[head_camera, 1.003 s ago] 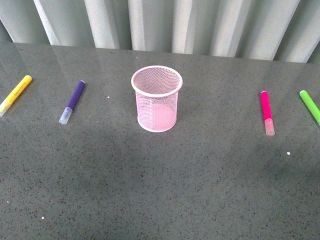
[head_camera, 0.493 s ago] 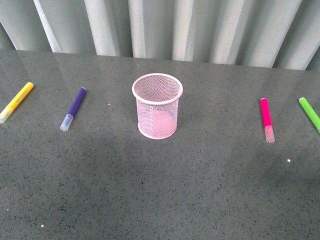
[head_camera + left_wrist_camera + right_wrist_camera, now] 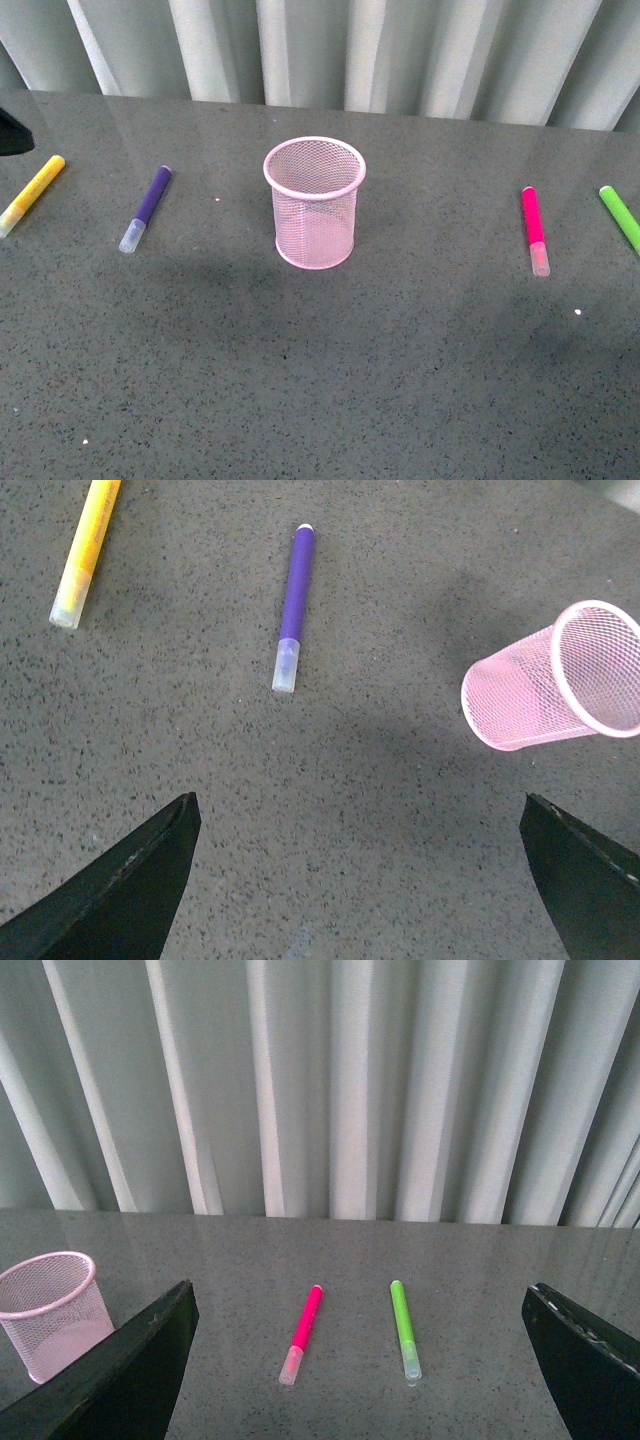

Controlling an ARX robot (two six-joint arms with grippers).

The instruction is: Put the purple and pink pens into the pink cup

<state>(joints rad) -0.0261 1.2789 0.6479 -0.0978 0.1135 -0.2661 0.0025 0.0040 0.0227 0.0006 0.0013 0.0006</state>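
Purple pen (image 3: 146, 207) and pink pen (image 3: 534, 228) lie either side of the pink cup (image 3: 314, 203).
Left hand (image 3: 358, 800), right hand (image 3: 360, 1286): spread, empty.

The pink cup (image 3: 314, 225), a light pink wire-mesh cylinder with a solid rim and base, stands upright, mouth up, mid-worktop (image 3: 400, 360). The purple pen (image 3: 146, 207) lies flat well to its left, its dark purple body slanting slightly and its pale translucent cap at the near end. The pink pen (image 3: 534, 229), magenta, lies flat well to the cup's right, running almost front to back, pale cap also nearest
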